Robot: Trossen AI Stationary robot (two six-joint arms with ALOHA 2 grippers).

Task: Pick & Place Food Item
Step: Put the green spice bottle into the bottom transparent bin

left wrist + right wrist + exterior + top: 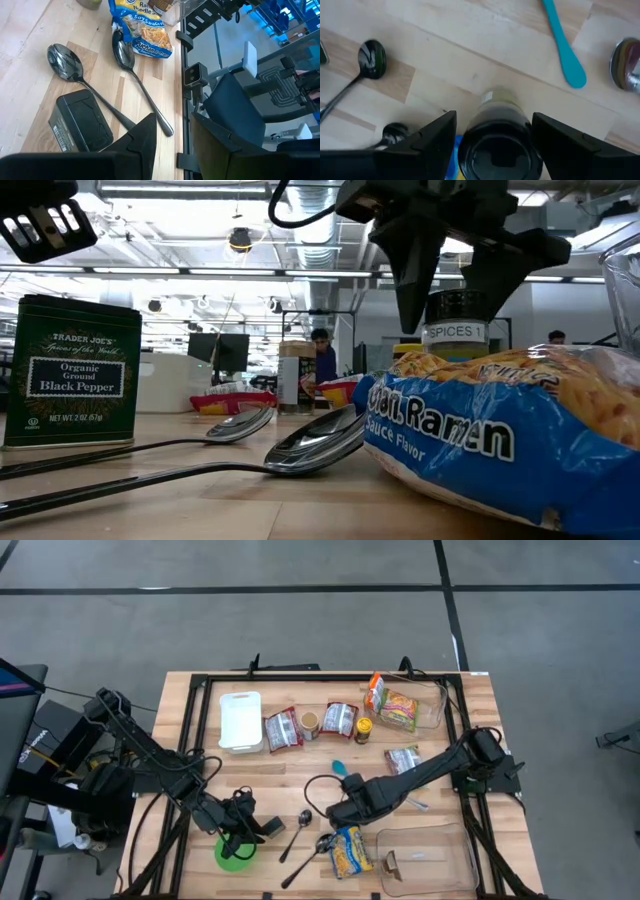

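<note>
wooden table (190, 710): packets, jars, spoons and tubs are spread across it, so each pick has to be threaded between neighbours.
task item: a dark-lidded spice jar (497, 145) is taken to be the item in hand (a judgement, since the task names no item); it stands upright near the front edge, just beside the ramen pack (348, 851).
right gripper (445, 315): it is set directly above the jar, with one finger down either side of the lid. the fingers are spread wide, as a round lid demands; firm contact with the lid cannot be made out.
reason for the pose: a straight-down approach is probably used because the ramen and two steel spoons (64, 60) crowd the jar's sides.
left gripper (245, 827): it is parked over a green dish (235, 855) at the front left, with a pepper tin (70, 370) close by. the fingers are parted narrowly and nothing is seen between them. it is kept well apart from the right arm, likely to leave that arm room.
likely goal: a clear tub (460, 840) at the front right, just beyond the ramen, may be meant to receive the jar (not certain).
stage: the grasp looks lined up, and the lift is not yet made.
risk: the ramen may be nudged by a finger, or the jar tipped if it is pinched off-centre.
other: a blue spoon (563, 45) lies on the boards beyond the jar, clear of the grasp.
</note>
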